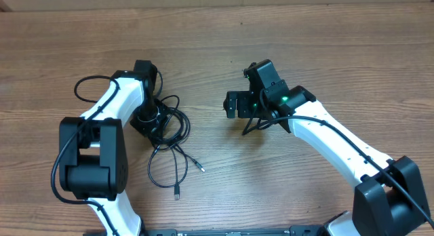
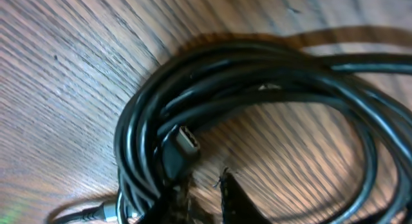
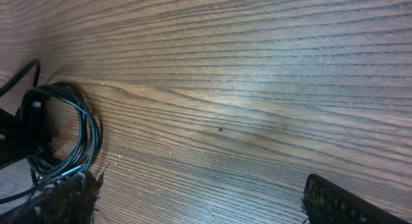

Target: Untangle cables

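Note:
The cables [image 1: 173,131] are thin black cords lying in a tangled coil on the wooden table, with looser loops trailing toward the front and two plug ends [image 1: 200,168] lying free. My left gripper [image 1: 152,121] sits right on the coil's left side. In the left wrist view the cables [image 2: 257,89] fill the frame, a silvery-mouthed plug [image 2: 187,141] lies inside the coil, and the jaws [image 2: 207,185] stand a narrow gap apart with bare wood between them. My right gripper [image 1: 232,105] is open and empty to the right of the coil, which shows at the left in its view [image 3: 64,134].
The left arm's own thicker black wire [image 1: 85,87] loops out at the left. The right gripper's fingers [image 3: 199,198] hover wide apart over bare wood. The table's far edge [image 1: 217,7] runs along the top.

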You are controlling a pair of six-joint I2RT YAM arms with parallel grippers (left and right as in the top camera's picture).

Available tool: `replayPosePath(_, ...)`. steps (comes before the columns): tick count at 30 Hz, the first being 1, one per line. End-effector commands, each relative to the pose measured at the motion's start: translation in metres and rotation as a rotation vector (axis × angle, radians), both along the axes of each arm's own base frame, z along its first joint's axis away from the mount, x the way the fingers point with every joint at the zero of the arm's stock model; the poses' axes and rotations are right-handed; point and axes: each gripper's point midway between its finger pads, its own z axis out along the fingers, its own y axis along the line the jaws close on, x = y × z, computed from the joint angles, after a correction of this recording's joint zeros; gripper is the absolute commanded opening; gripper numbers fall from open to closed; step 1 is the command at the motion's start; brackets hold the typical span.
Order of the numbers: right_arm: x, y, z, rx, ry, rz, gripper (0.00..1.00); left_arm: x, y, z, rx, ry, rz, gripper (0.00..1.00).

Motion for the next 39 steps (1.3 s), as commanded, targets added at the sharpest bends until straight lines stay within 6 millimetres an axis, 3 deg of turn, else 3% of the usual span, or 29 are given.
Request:
replayPosePath(1, 0.003, 0.001, 0.007, 0.0, -0.024, -0.001, 1.0, -0.005, 0.004, -0.01, 0.036, 0.032, -0.024, 0.05)
replayPosePath(7, 0.003, 0.001, 0.007, 0.0, -0.024, -0.001, 1.0, 0.004, 0.001, -0.004, 0.008, -0.002, -0.119, 0.04)
replayPosePath(14, 0.003, 0.001, 0.007, -0.001, -0.024, -0.001, 1.0, 0.044, -0.004, 0.046, -0.011, -0.121, -0.234, 0.04)
replayPosePath(15, 0.002, 0.0, 0.007, -0.001, -0.023, -0.001, 1.0, 0.048, -0.004, 0.053, -0.011, -0.131, -0.247, 0.07)
replayPosePath(18, 0.002, 0.0, 0.006, -0.004, -0.019, -0.001, 1.0, 0.049, -0.001, 0.066, 0.006, -0.123, -0.259, 0.34)
replayPosePath(22, -0.001, -0.002, 0.004, -0.012, -0.005, -0.001, 1.0, 0.032, 0.013, 0.064, 0.074, -0.047, -0.266, 0.38)
replayPosePath(31, -0.002, -0.002, 0.004, -0.014, -0.002, -0.001, 1.0, -0.009, 0.017, 0.039, 0.09, 0.094, -0.186, 0.42)
replayPosePath(36, -0.002, -0.002, 0.004, -0.014, -0.003, -0.001, 1.0, -0.014, 0.01, 0.012, 0.046, 0.07, -0.181, 0.31)
replayPosePath(39, -0.002, -0.002, 0.004, -0.014, -0.003, -0.001, 1.0, -0.011, 0.009, 0.005, 0.04, 0.049, -0.18, 0.23)
